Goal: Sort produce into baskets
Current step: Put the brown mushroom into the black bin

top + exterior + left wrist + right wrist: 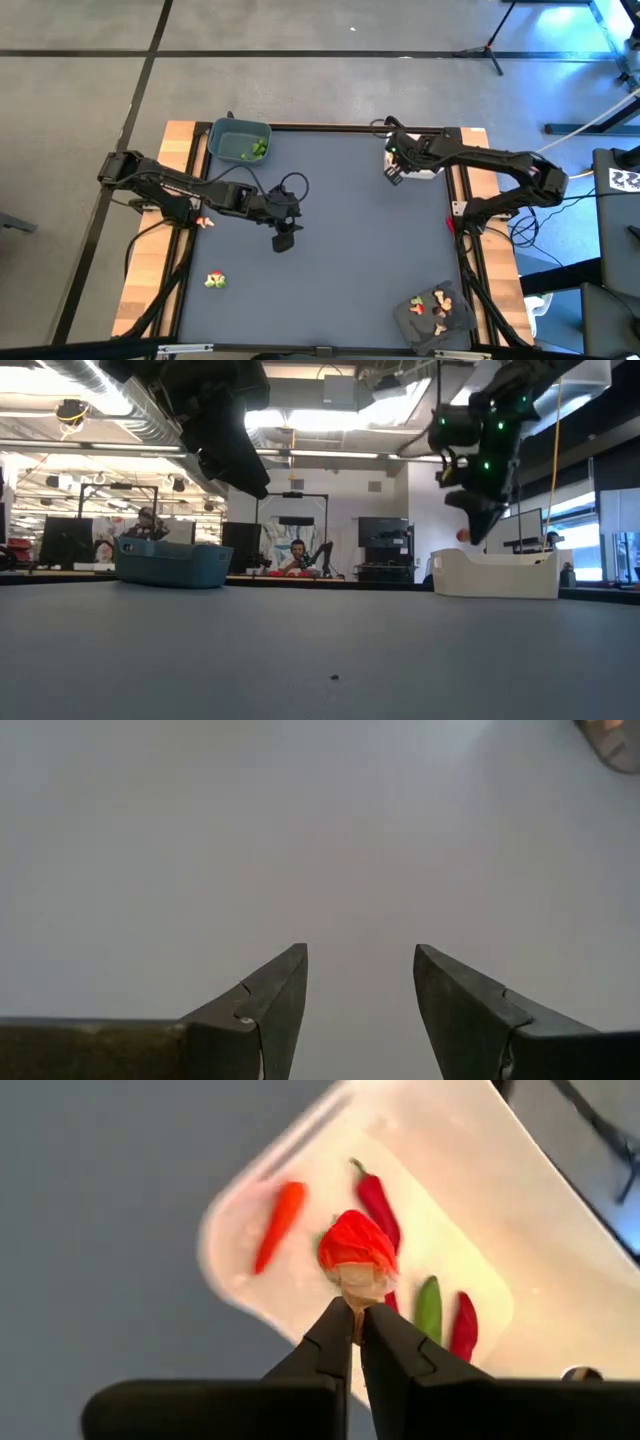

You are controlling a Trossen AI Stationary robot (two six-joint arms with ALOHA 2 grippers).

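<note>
The blue-grey tub (240, 139), at 11 o'clock on the table, holds green pieces (256, 150). The left gripper (283, 240) hangs near the centre with fingers spread. At 2 o'clock the right gripper (357, 1332) pinches a red fruit (356, 1242) above the white tub (460, 1200), which holds red and green peppers. The dark grey tray (412, 318) at 5 o'clock holds several pieces.

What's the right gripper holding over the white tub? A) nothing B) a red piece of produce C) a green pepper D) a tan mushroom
B: in the right wrist view the right gripper is shut on a red piece of produce, held above the white tub.
</note>
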